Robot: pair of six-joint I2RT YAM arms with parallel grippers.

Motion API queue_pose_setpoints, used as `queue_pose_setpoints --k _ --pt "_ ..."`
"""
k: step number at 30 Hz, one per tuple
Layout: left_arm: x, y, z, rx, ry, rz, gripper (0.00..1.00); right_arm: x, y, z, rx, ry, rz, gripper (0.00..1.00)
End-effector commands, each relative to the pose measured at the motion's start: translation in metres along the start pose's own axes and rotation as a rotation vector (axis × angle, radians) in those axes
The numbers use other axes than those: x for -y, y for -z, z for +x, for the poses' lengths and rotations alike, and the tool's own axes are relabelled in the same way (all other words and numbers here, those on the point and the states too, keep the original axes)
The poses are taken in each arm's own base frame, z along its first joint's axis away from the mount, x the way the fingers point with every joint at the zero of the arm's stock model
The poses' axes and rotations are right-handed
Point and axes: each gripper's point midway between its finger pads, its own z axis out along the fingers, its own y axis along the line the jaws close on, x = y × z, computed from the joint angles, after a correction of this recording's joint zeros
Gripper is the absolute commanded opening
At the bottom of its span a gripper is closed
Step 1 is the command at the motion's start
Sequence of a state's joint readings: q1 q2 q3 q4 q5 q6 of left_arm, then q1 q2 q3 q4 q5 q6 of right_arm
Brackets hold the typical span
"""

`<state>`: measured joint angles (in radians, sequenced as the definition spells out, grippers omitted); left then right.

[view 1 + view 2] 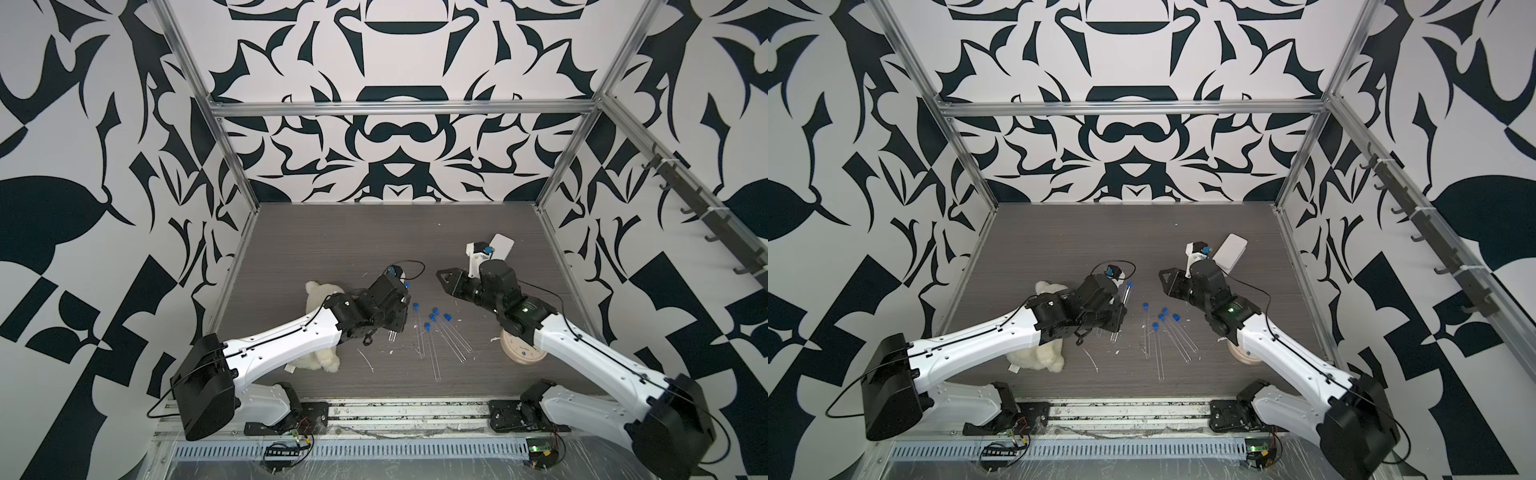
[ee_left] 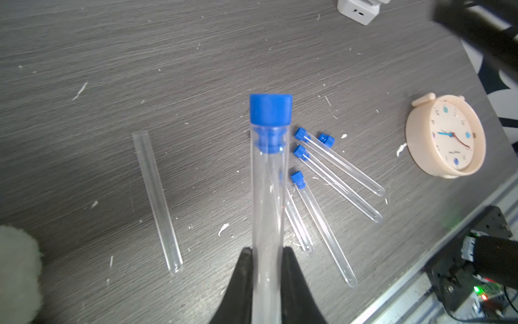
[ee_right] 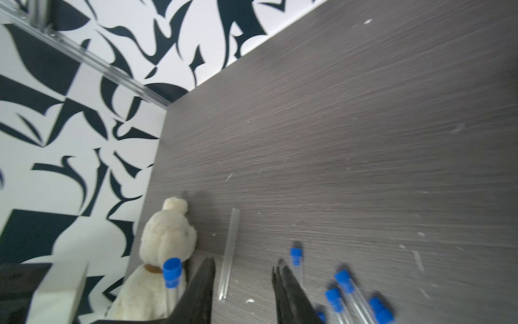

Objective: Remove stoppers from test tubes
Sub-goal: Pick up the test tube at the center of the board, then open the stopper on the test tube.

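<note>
My left gripper (image 2: pixel 267 249) is shut on a clear test tube (image 2: pixel 267 196) and holds it up off the table. A blue stopper (image 2: pixel 271 109) still sits in that tube's mouth and also shows in a top view (image 1: pixel 407 285). An uncapped test tube (image 2: pixel 157 202) lies alone on the table. Several stoppered test tubes (image 2: pixel 340 165) lie fanned out in the middle, and their stoppers (image 1: pixel 436 311) are clustered together. One loose stopper (image 2: pixel 326 139) lies beside them. My right gripper (image 3: pixel 244 266) is open and empty. It hovers across from the held tube's stopper (image 3: pixel 172 268) in both top views (image 1: pixel 441 281) (image 1: pixel 1163 279).
A cream plush bear (image 1: pixel 320 361) lies under my left arm. A beige alarm clock (image 2: pixel 448 137) lies on its back at the right, partly under my right arm. A white adapter (image 1: pixel 501 246) lies further back. White scraps are scattered over the grey table (image 1: pixel 332 232).
</note>
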<state>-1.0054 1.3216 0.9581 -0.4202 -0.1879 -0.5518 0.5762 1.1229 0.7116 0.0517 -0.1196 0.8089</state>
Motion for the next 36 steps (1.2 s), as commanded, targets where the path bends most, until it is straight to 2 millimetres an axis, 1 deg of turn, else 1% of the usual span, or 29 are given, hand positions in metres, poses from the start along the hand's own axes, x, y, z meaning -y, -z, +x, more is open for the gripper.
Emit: queue_pose_setpoints --k 1,4,9,15,28,36 --pt "0.017 0.004 -0.005 0.04 -0.041 0.071 0.16 -0.049 -0.007 -0.008 0.03 0.062 -0.234 0.4" --pt "0.025 0.006 -0.006 0.054 -0.062 0.091 0.16 -0.047 -0.019 -0.005 0.009 0.057 -0.223 0.4" --pt "0.031 0.007 -0.005 0.055 -0.078 0.107 0.14 -0.056 -0.031 0.003 -0.039 0.036 -0.264 0.39" --pt "0.031 0.008 -0.004 0.054 -0.082 0.106 0.13 -0.065 -0.036 0.007 -0.067 0.023 -0.286 0.36" --pt "0.032 0.007 0.0 0.043 -0.084 0.105 0.12 -0.078 -0.039 0.009 -0.11 -0.022 -0.336 0.36" --pt "0.032 0.005 -0.001 0.044 -0.088 0.102 0.12 -0.084 -0.044 0.018 -0.157 -0.028 -0.359 0.29"
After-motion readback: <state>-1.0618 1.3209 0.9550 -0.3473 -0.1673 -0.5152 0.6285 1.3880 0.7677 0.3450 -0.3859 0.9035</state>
